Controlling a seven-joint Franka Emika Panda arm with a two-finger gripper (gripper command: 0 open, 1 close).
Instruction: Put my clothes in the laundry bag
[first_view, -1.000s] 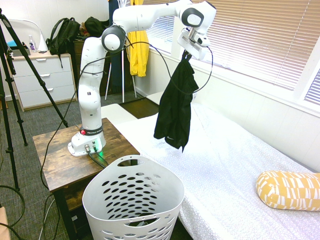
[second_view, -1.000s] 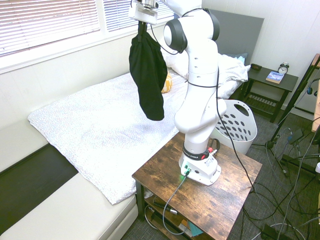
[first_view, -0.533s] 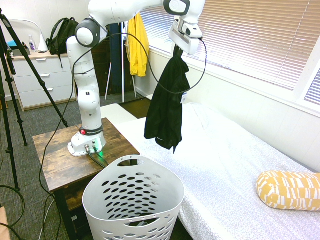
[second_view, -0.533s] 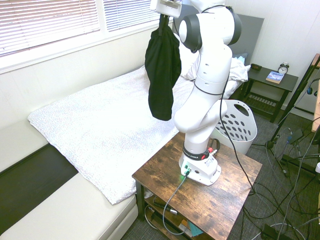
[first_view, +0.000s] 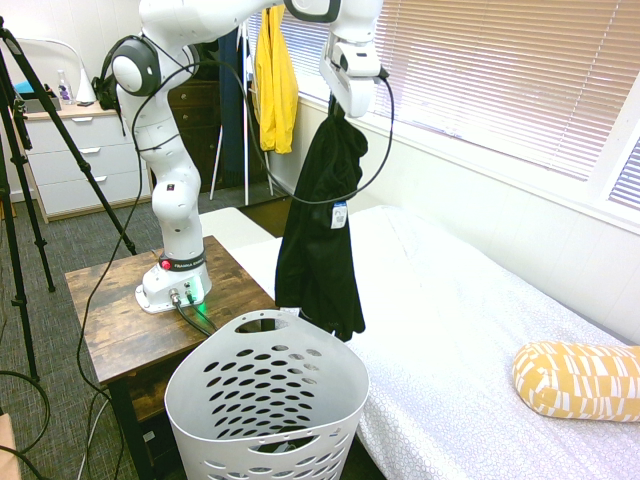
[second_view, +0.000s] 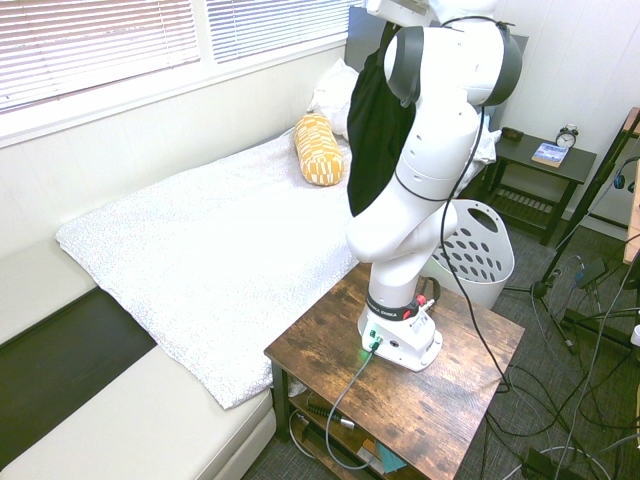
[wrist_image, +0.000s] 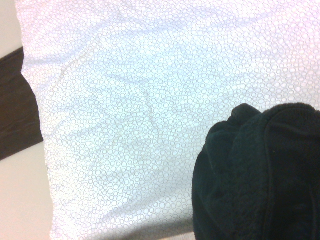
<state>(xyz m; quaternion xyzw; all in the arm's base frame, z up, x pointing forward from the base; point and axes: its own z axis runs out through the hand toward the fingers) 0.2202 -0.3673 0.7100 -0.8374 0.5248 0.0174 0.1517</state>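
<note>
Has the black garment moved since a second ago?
Yes. In the first exterior view the black fabric garment, hanging from the gripper, has swung from over the white bed toward the white perforated plastic laundry basket; its hem now reaches the basket's rim.

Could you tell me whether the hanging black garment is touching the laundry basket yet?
Cannot tell: in the first exterior view the garment's hem overlaps the basket's rim line.

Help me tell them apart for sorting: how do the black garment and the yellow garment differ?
The black garment hangs from the gripper over the bed edge near the basket; the yellow garment hangs by the back wall, away from the arm. Black carries a small white tag; yellow shows none. Both hang limp.
</note>
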